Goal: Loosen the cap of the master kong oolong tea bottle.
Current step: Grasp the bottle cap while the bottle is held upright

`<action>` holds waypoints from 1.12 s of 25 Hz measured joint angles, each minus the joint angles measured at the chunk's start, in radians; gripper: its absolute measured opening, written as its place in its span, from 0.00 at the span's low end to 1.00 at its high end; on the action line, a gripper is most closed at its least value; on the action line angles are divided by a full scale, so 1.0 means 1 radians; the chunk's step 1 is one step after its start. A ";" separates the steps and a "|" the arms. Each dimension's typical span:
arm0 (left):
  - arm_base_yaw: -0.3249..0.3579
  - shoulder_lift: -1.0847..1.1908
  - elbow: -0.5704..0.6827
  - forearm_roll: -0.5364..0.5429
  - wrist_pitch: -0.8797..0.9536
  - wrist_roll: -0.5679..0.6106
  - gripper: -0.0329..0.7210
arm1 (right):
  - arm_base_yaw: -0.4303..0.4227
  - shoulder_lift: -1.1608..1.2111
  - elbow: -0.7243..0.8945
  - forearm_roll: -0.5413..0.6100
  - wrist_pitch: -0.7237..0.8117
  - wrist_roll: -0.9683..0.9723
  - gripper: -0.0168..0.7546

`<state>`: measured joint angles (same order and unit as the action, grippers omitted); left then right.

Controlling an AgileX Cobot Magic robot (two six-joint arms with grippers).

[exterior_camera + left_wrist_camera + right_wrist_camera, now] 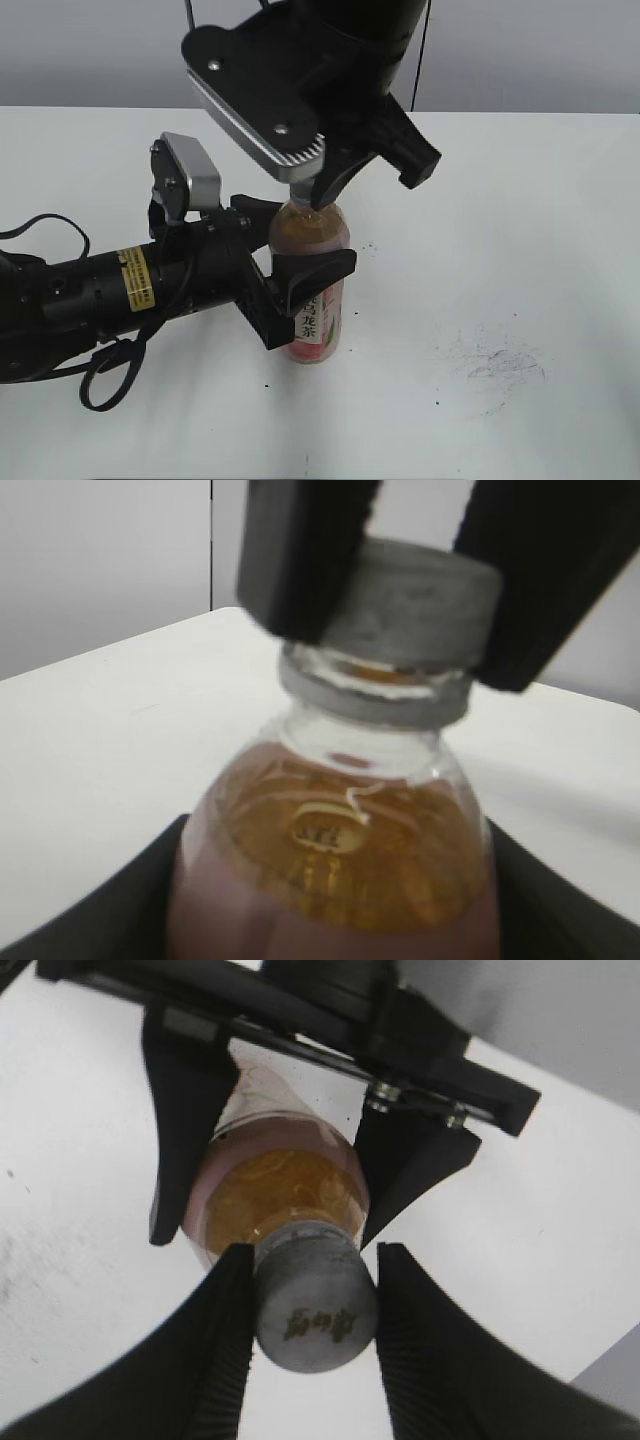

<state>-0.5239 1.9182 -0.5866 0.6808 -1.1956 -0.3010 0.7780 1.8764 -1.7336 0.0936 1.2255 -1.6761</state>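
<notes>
Tabletop (520, 200): right gripper (312, 1305) clamping cap (315, 1310)

Grey cap (313, 1307) with dark logo, amber tea bottle (314, 280) with pink label, black hands, white table (520, 250)

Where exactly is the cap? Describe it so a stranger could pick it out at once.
Start at the white table, where a bottle of amber tea stands upright, clamped round its body by the left pincer. At the very top of the bottle sits the cap, pinched by the right pincer. It is the only small grey round piece, with a small logo on top.
</notes>
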 joint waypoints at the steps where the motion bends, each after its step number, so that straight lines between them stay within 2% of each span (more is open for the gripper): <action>1: 0.000 0.000 0.000 0.000 0.000 0.000 0.64 | 0.000 0.000 0.000 -0.001 0.000 -0.098 0.38; 8: -0.001 0.000 0.000 -0.002 0.000 -0.001 0.64 | 0.001 -0.001 0.000 -0.006 -0.001 -0.599 0.38; 12: -0.001 0.000 0.000 -0.005 0.000 -0.003 0.64 | 0.001 -0.001 0.000 -0.012 -0.003 -0.750 0.38; 21: -0.001 0.000 0.000 -0.008 0.000 -0.005 0.64 | 0.001 -0.001 0.000 -0.024 -0.004 -0.743 0.38; 28: -0.002 0.000 -0.001 -0.008 0.001 -0.005 0.64 | 0.003 -0.001 0.000 -0.035 -0.004 -0.534 0.40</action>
<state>-0.5258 1.9182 -0.5874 0.6731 -1.1946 -0.3062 0.7811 1.8752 -1.7336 0.0582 1.2215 -2.2102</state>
